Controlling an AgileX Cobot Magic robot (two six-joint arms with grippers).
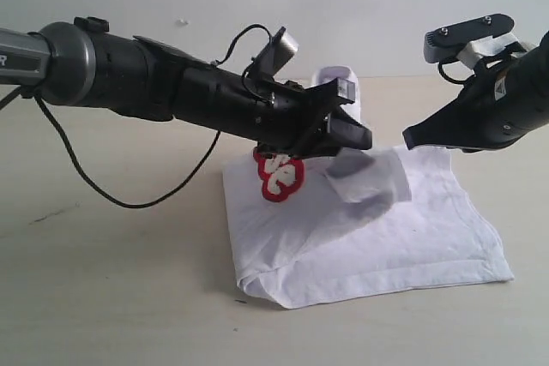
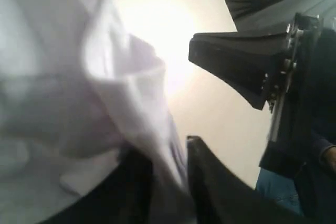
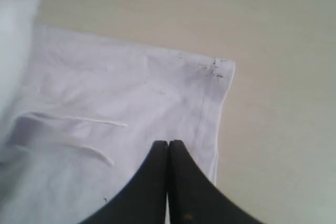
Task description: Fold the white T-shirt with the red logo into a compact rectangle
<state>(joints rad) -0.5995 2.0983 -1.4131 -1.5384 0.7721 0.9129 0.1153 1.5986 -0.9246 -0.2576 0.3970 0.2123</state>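
Note:
The white T-shirt (image 1: 386, 237) lies folded on the tan table, and a curl of the red logo (image 1: 280, 176) shows at its far left edge. My left gripper (image 1: 356, 139) reaches over the shirt from the left. A raised flap (image 1: 369, 173) hangs right below it. In the left wrist view its jaws (image 2: 165, 150) stand a little apart, with white cloth (image 2: 63, 77) still running between them. My right gripper (image 1: 409, 137) hovers over the shirt's far right part. It is shut and empty (image 3: 168, 142), above the cloth (image 3: 105, 98) near a hemmed corner.
The left arm's black cable (image 1: 129, 199) droops onto the table (image 1: 103, 297) left of the shirt. The two gripper tips are close together above the shirt. The right gripper's black tip (image 2: 194, 51) shows in the left wrist view. A raised part of the shirt sits behind the left gripper.

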